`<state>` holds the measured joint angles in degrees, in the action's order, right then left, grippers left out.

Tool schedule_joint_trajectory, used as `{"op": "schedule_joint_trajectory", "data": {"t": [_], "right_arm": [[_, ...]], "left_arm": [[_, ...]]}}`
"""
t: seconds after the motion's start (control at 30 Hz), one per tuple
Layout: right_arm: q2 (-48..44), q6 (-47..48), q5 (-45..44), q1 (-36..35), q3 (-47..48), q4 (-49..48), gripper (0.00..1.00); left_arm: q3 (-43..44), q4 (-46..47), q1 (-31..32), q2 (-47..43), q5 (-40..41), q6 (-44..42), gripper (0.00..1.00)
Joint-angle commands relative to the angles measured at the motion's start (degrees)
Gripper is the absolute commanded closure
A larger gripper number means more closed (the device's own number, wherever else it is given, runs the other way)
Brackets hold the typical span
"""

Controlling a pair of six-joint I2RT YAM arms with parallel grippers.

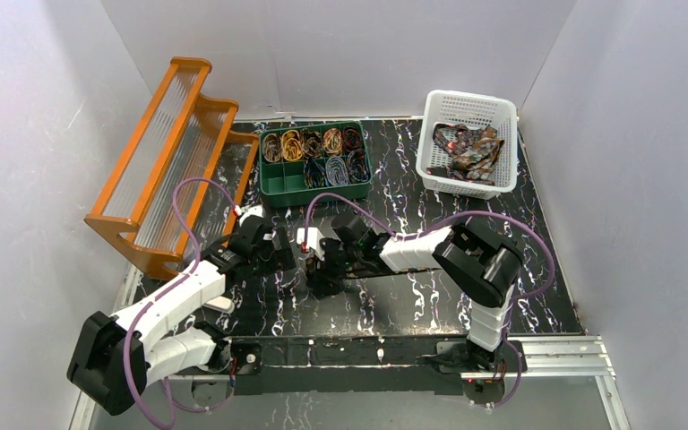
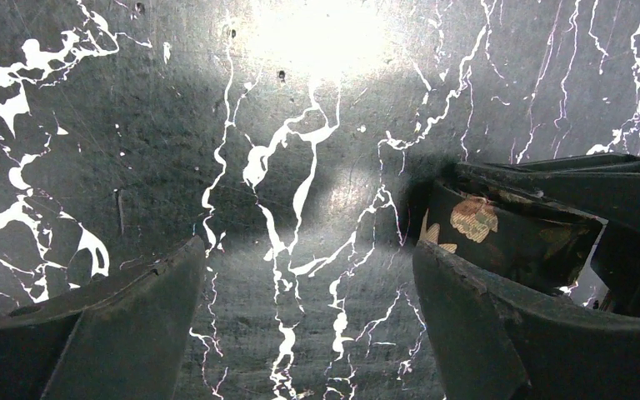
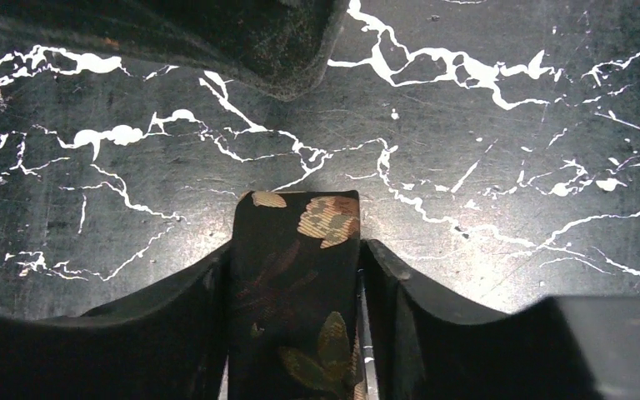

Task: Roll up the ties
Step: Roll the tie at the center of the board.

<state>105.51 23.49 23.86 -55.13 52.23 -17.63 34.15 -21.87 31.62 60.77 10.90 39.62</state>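
Black floral tie point(image 3: 292, 292) lies between the open jaws of my right gripper point(image 3: 296, 248), its long axis pointing straight out ahead along the surface point(image 3: 508, 167). My left gripper point(image 2: 308, 246) hangs wide open and empty, with the tie just off to its right.

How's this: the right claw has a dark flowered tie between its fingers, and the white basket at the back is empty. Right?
Not quite. The white basket is not empty: the top external view shows a heap of patterned ties in it. The right claw does have a dark flowered tie between its fingers.
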Motion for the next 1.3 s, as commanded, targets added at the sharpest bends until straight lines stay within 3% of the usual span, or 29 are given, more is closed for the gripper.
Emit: {"op": "schedule_joint_trajectory", "data": {"t": [0.0, 0.07, 0.13, 0.37, 0.47, 0.53, 0.67, 0.7, 0.83, 0.97, 1.03, 1.07, 1.27], "right_arm": [[-1.43, 0.35, -1.61, -0.85, -0.52, 2.21, 0.33], [-1.82, 0.25, -1.66, -0.91, -0.50, 1.87, 0.23], [-2.05, 0.39, -1.95, -0.87, -0.44, 1.25, 0.21], [-0.62, -0.16, -1.44, -0.88, 0.97, 2.70, 0.46], [-1.11, -0.82, -1.48, -0.89, 0.38, 1.51, 0.46], [-2.04, -1.28, -1.31, -0.91, 0.16, 0.51, 0.41], [-5.30, -3.71, -2.76, -0.91, 2.46, 2.59, 0.06], [-6.56, -5.26, -4.63, -0.87, 3.38, 3.73, 0.02], [-16.61, -9.57, -10.42, -0.62, -1.03, 2.63, 0.01], [-29.26, -23.07, -19.92, -0.56, -12.41, -7.42, 0.01], [-34.54, -36.82, -32.62, -0.26, -15.07, -5.40, 0.01], [-36.04, -42.31, -34.06, 0.66, -15.57, -2.71, 0.01], [-32.44, -67.83, -25.41, 4.71, -11.43, 14.95, 0.04]], "left_arm": [[-0.85, -0.34, -0.33, -0.39, -0.30, 0.29, 0.09], [-0.83, -0.32, -0.33, -0.47, -0.47, 0.20, 0.09], [-0.92, -0.32, -0.33, -0.76, -0.61, 0.24, 0.09], [-1.34, -0.39, -0.33, -1.90, -0.87, 0.22, 0.09], [-1.52, -0.33, -0.33, -2.16, -1.11, 0.29, 0.09], [-1.62, -0.22, -0.33, -2.16, -1.37, 0.29, 0.09], [-2.06, 0.42, -0.33, -2.72, -1.75, 0.67, 0.09], [-2.11, 0.53, -0.33, -3.02, -1.82, 0.87, 0.08], [-2.52, 1.05, -0.33, -5.01, -2.02, 0.91, 0.07], [-3.07, 1.57, -0.33, -8.02, -1.12, 0.98, 0.05], [-3.42, 1.93, -0.41, -9.19, -1.18, 1.01, 0.02], [-3.61, 2.35, -0.41, -9.64, -1.64, 0.87, 0.02], [-5.12, 6.04, -0.41, -8.99, -5.44, 0.28, 0.02]]}}
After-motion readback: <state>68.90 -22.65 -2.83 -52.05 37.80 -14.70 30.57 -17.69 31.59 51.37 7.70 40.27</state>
